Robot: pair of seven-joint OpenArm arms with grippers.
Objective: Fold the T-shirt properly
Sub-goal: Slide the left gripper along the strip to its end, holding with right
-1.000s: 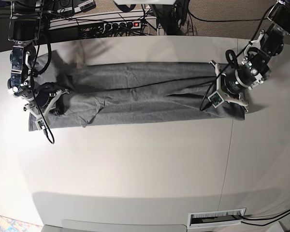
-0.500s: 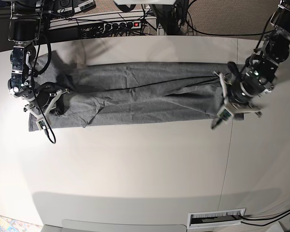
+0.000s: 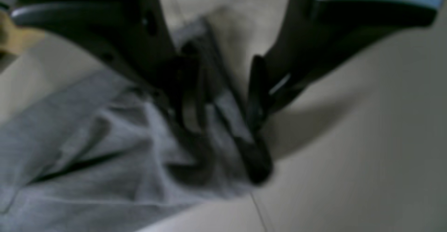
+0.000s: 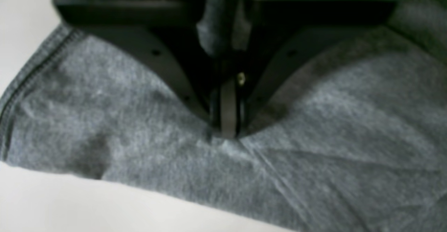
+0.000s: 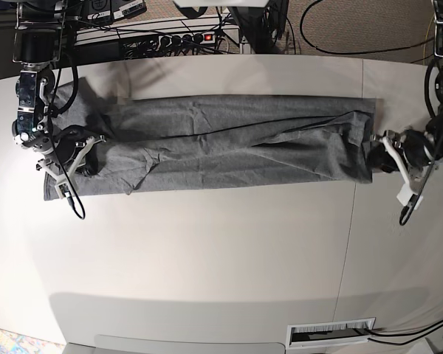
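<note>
Since the earlier base frames, our left claw (image 5: 393,177) has moved off the T-shirt (image 5: 244,140) toward the outer side of the bench (image 5: 207,251), and the end of the cloth that was beneath it now shows

In the base view, we see the grey T-shirt lying across the upper part of the bench as a long, low band, with a diagonal fold running along its middle and loose creases near both ends. Our right claw (image 5: 85,158) sits on the cloth at that view's left end, while our left claw is just beside the other end, its fingers partly open. A white slotted piece (image 5: 331,329) lies at the near edge of the bench, with dark cables (image 5: 413,333) running off from it

In the left wrist view, which is blurred, we have the claw's two dark fingers (image 3: 257,92) standing partly open, with the T-shirt's bunched end showing between and below them. One finger overlaps the cloth from where we look, and we cannot tell whether it touches. Pale bench surface shows on the far side of the other finger

In the right wrist view, our claw is closed narrow, its tips together over the grey fabric where creases meet; we cannot tell whether a pinch of cloth is caught between them. A stitched hem (image 4: 29,74) curves along one side of the T-shirt, with pale bench beyond it
</note>
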